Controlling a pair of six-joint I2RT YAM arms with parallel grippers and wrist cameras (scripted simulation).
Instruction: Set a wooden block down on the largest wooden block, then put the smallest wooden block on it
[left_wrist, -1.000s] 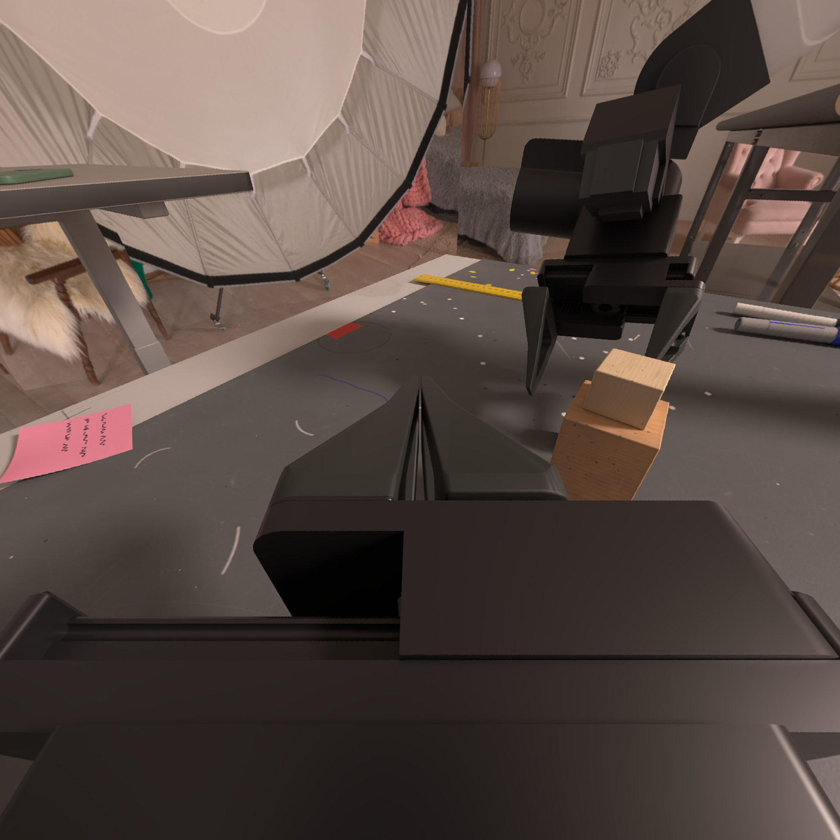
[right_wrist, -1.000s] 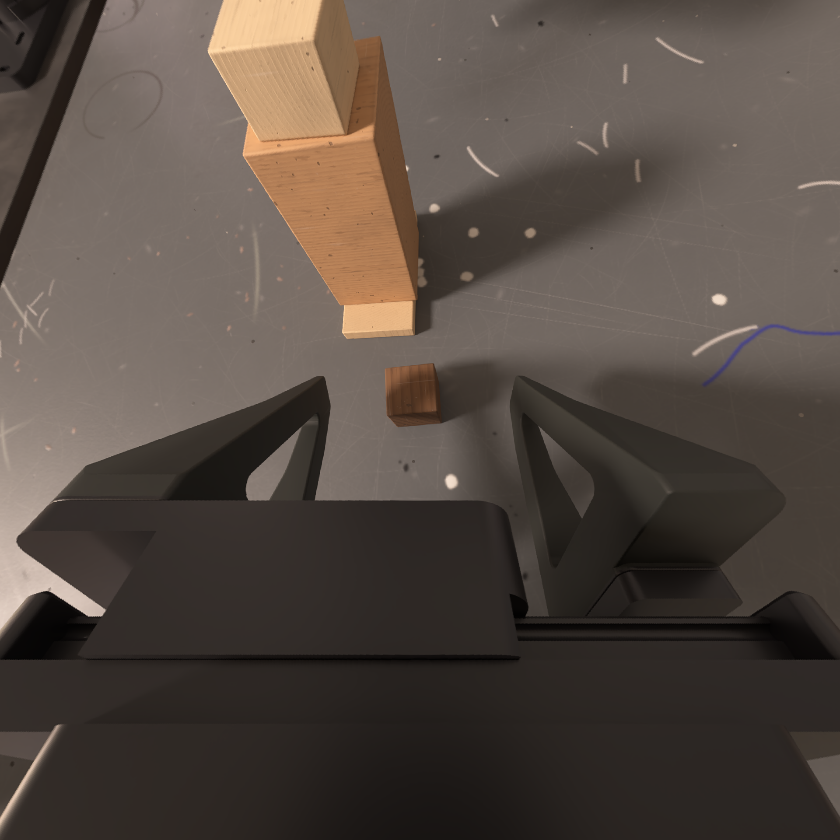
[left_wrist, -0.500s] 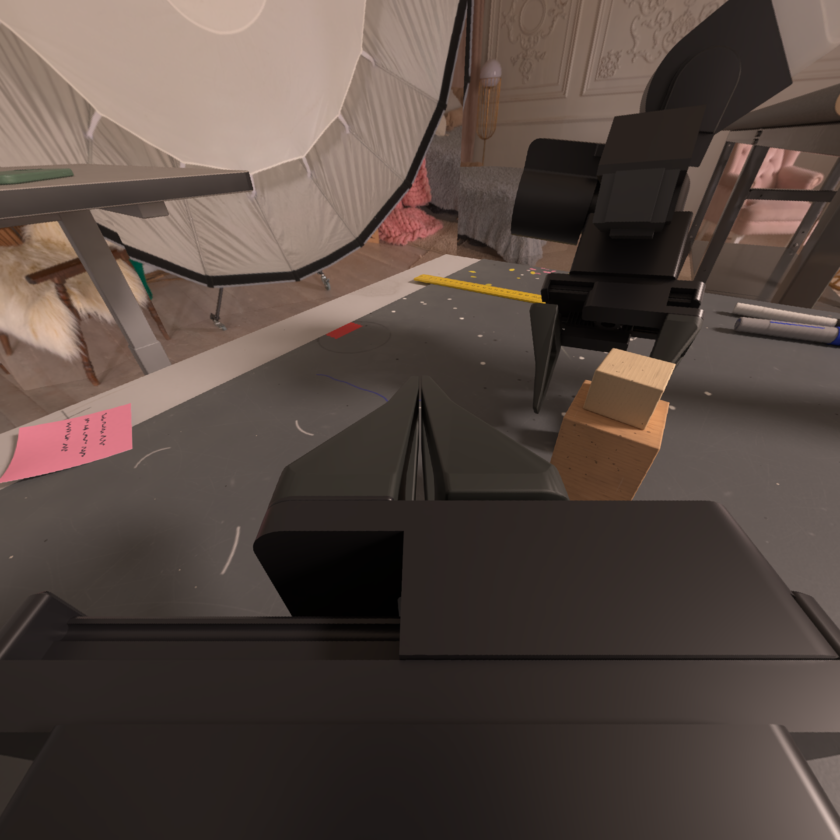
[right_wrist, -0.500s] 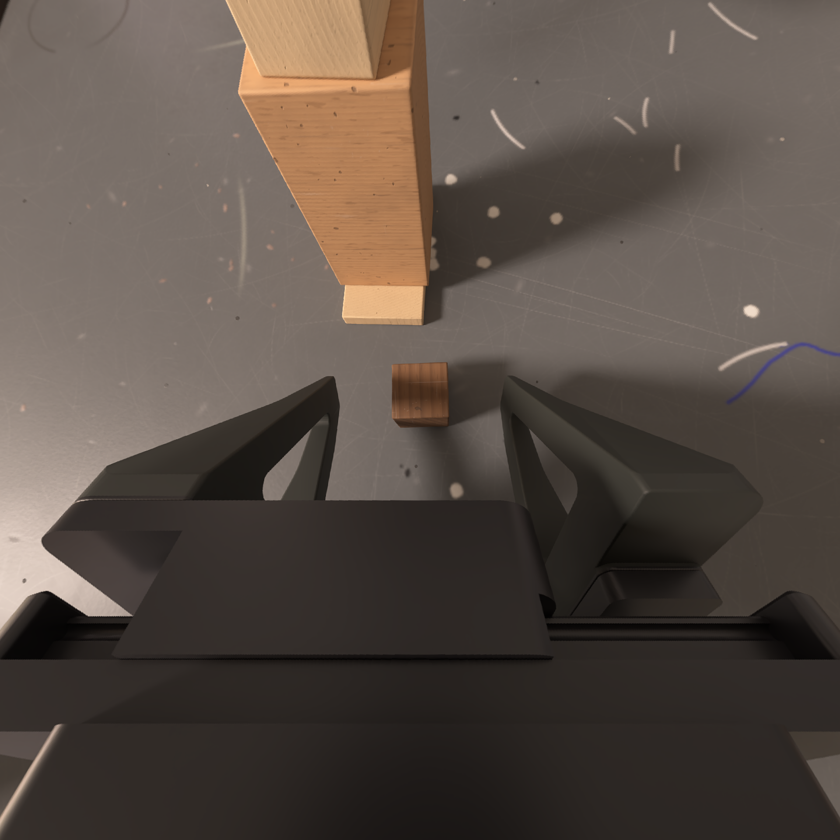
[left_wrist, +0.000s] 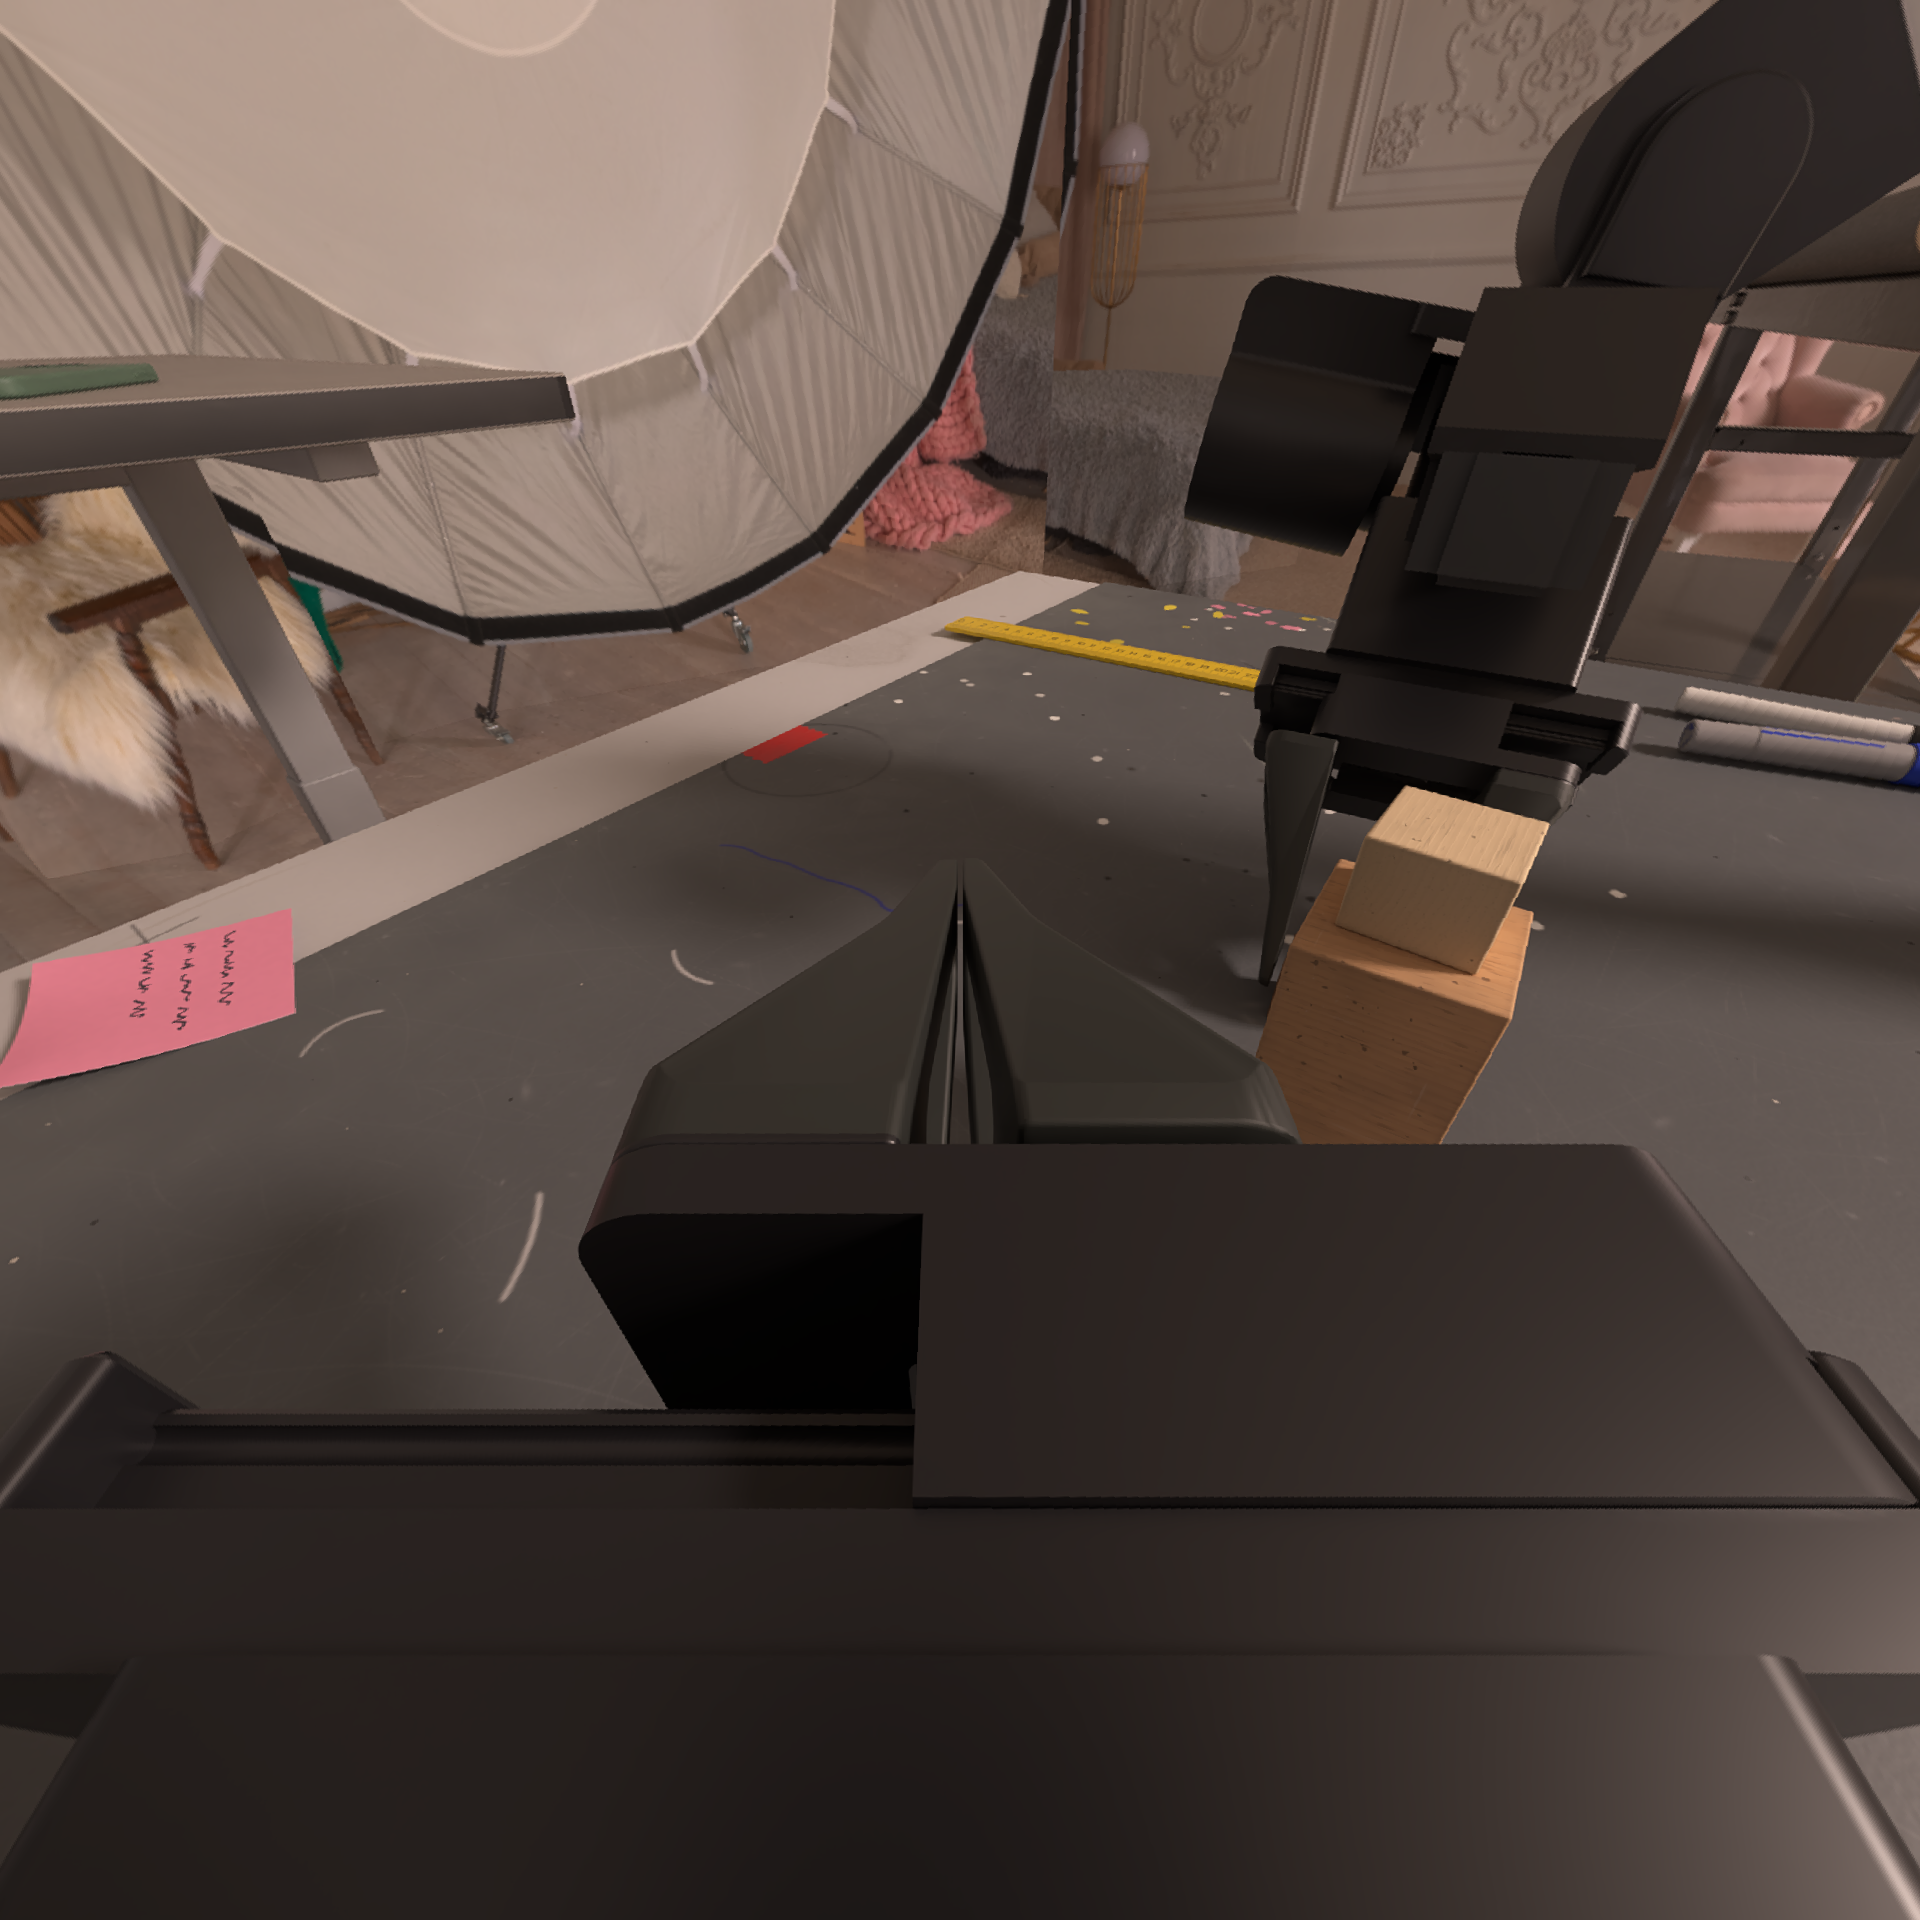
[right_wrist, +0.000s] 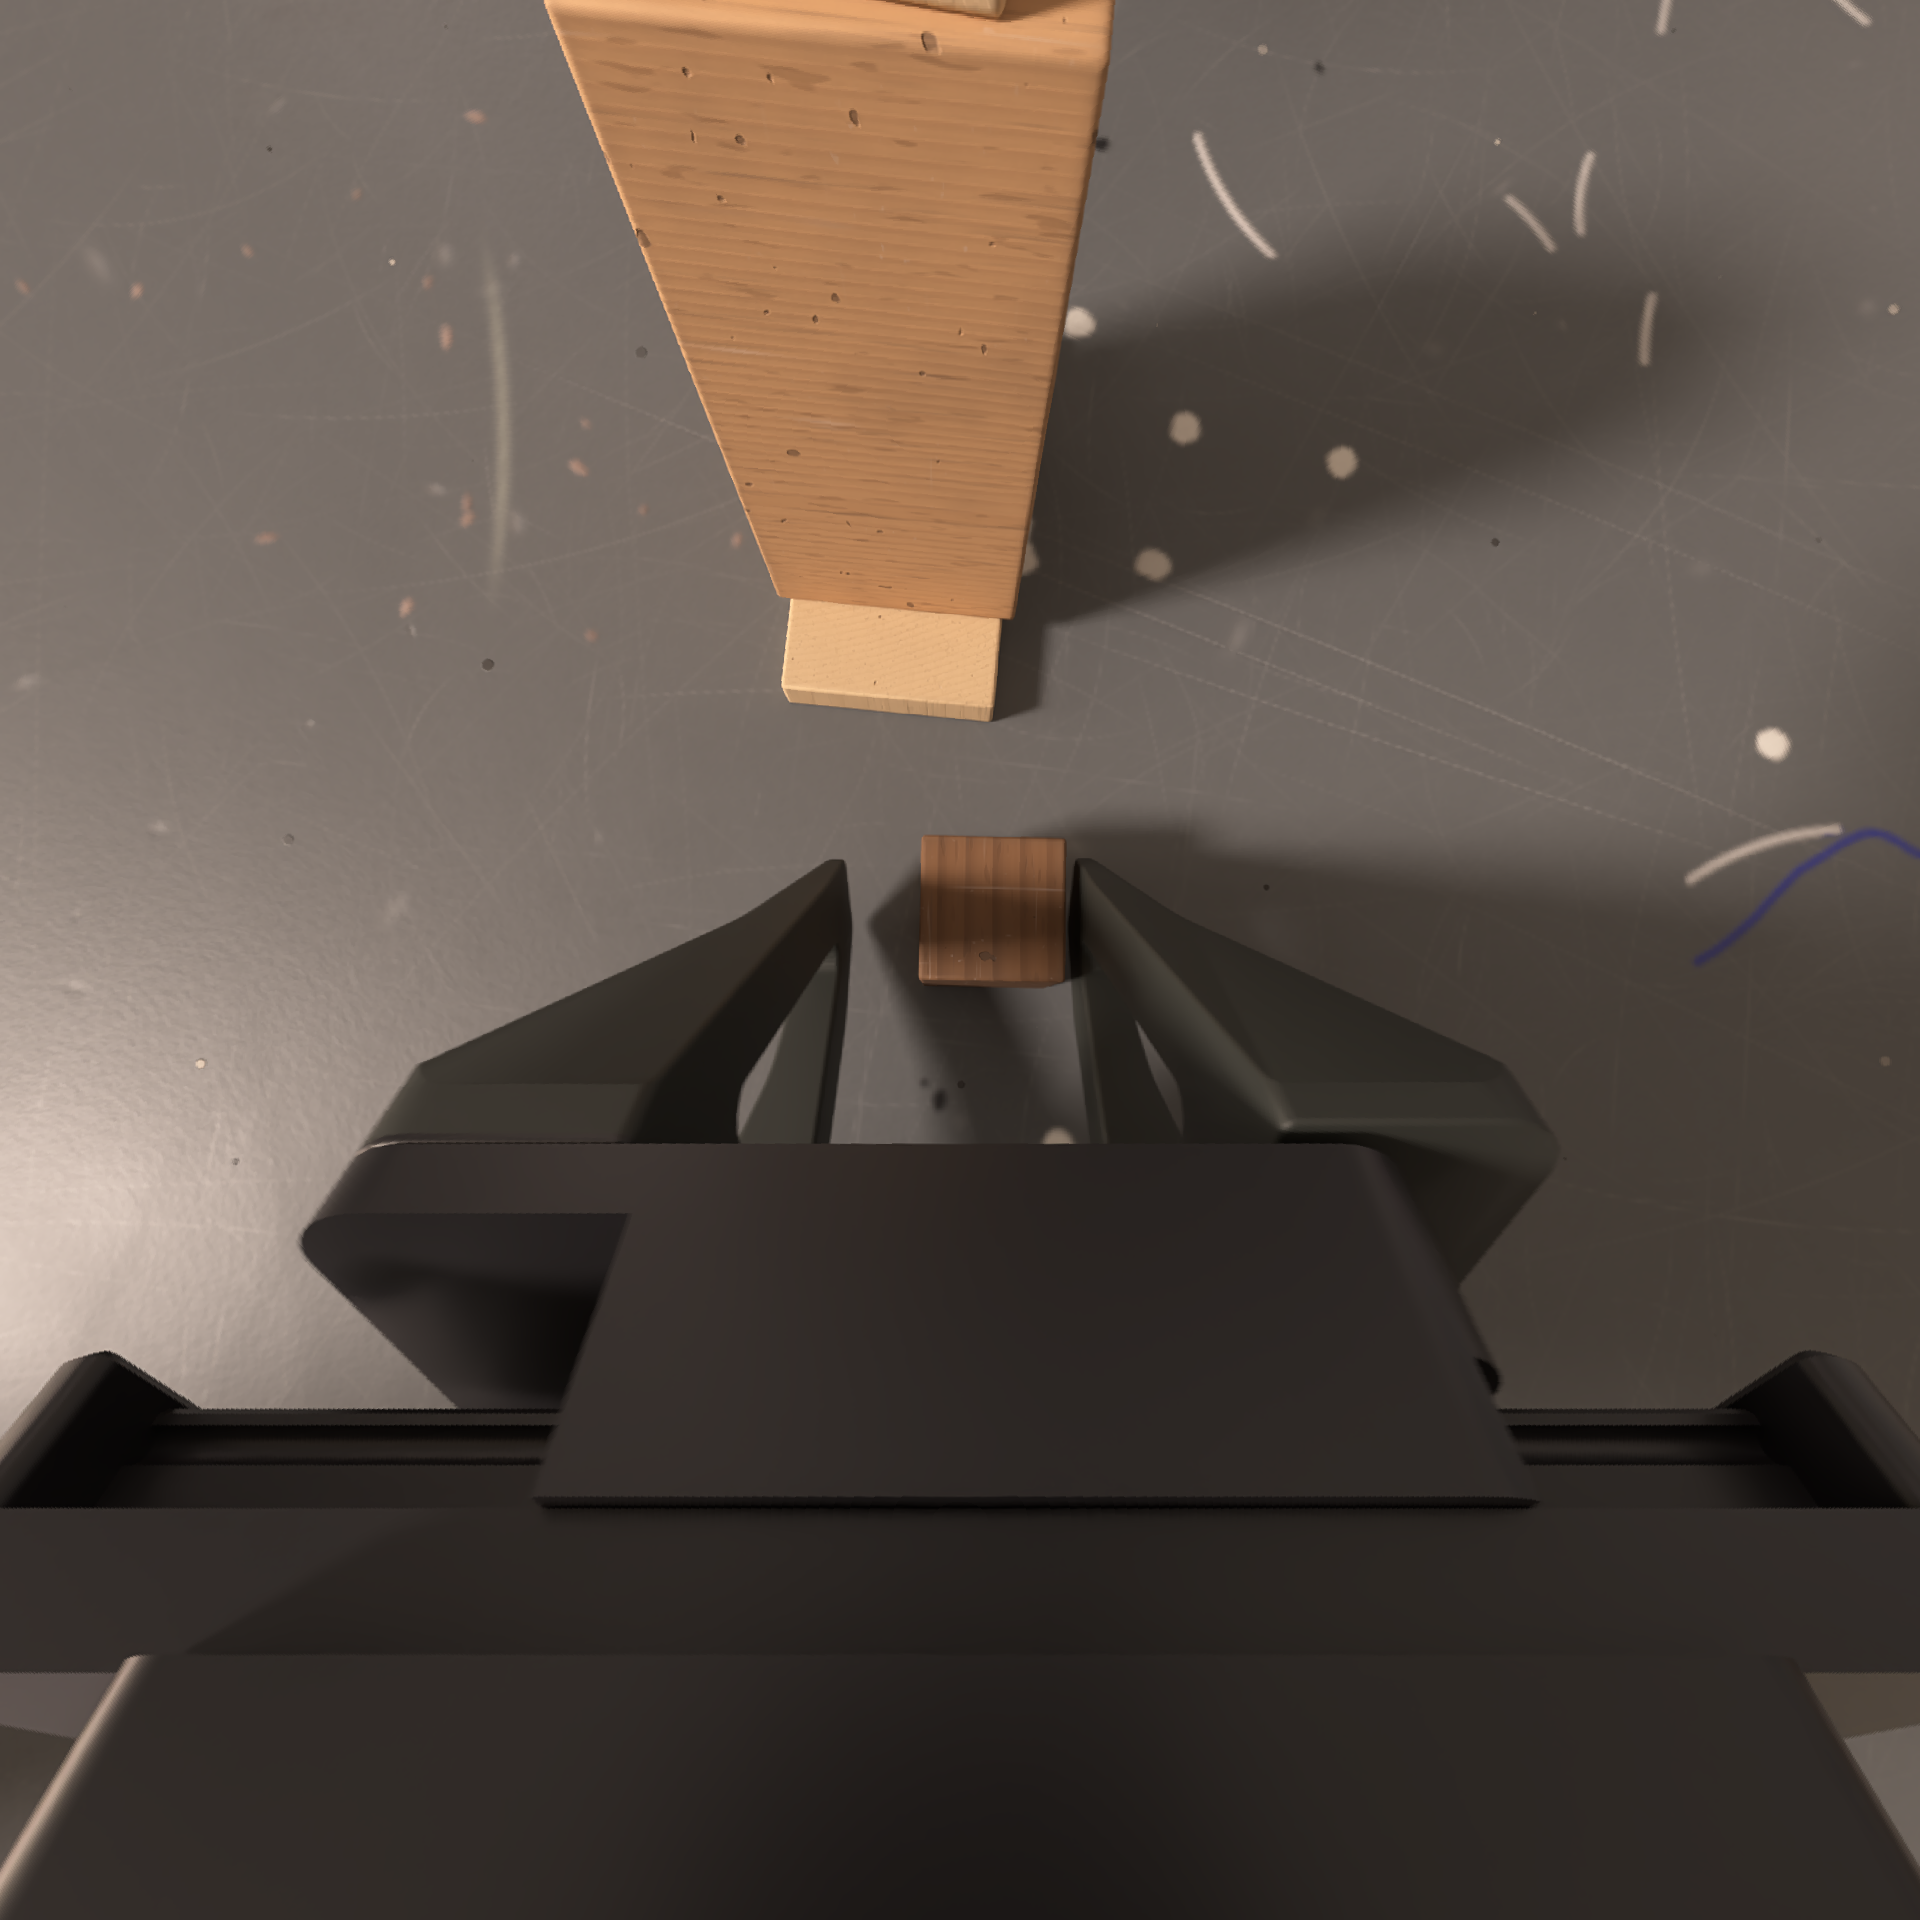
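Note:
The largest wooden block (left_wrist: 1382, 1039) stands upright on the dark table with a pale wooden block (left_wrist: 1439, 883) resting on top, skewed. The largest block also shows in the right wrist view (right_wrist: 873, 312). The smallest block, a dark brown cube (right_wrist: 992, 909), sits on the table between my right gripper's fingers. My right gripper (right_wrist: 961, 883) is low over it and narrowly open: the right finger touches the cube, the left finger (right_wrist: 821, 935) stands a little apart. My left gripper (left_wrist: 958, 883) is shut and empty, left of the stack.
A thin pale block (right_wrist: 888, 675) lies on the table at the foot of the largest block. A pink note (left_wrist: 156, 997), a red patch (left_wrist: 784, 743), a yellow ruler (left_wrist: 1101, 649) and two markers (left_wrist: 1797, 727) lie farther out. The table's edge runs along the left.
My right gripper has come down toward the table and its fingers have narrowed around the brown cube. The stack and my left gripper have not moved.

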